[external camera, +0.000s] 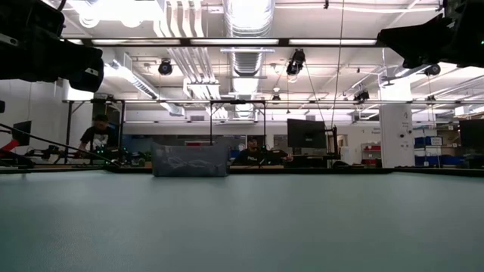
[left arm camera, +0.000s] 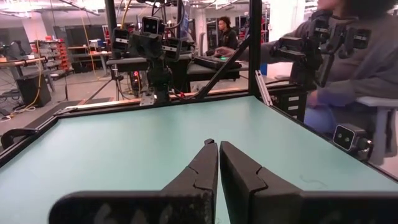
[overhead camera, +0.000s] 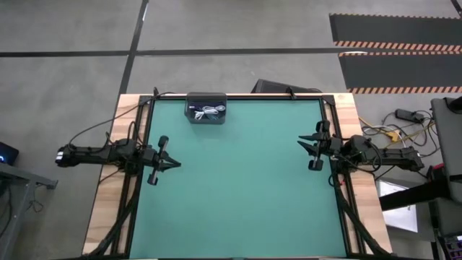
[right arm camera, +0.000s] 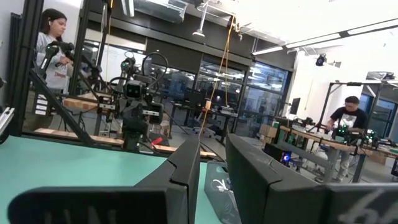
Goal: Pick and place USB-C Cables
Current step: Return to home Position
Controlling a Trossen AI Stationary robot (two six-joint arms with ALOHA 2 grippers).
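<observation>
USB-C Cables point(overhead camera: 209, 111) lie bundled inside the bin point(overhead camera: 206, 96) at the far-centre edge of the green table point(overhead camera: 238, 202). White loops show on top w/ darker bits beneath. Can't count separate cables. In the low view the bin point(external camera: 189, 160) stands upright on the mat, well apart from both arms, walls see-through.

L arm reaches in from the table's left edge, roughly level, forearm pointing toward the table's middle. Left gripper point(overhead camera: 175, 163) hangs over the mat near that side, off the surface, nothing in it. In the left wrist view the left gripper point(left arm camera: 217, 144) has its fingers point(left arm camera: 202, 171) pressed nearly together w/ only a thin slit between.

R arm mirrors it from the right edge, also about level and aimed inward. Right gripper point(overhead camera: 302, 146) sits over the mat near the right side, a bit closer to the bin's end of the table than the left one. In the right wrist view the right gripper point(right arm camera: 213, 140) has fingers point(right arm camera: 186, 168) a little apart, a clear gap, holding nothing. Through that gap a corner of the bin point(right arm camera: 219, 202) and a white cable loop show.

Low view has dark arm parts only in the top corners, above table level.

Bkgd: a person point(left arm camera: 348, 56) sits past the table edge in the left wrist view.
</observation>
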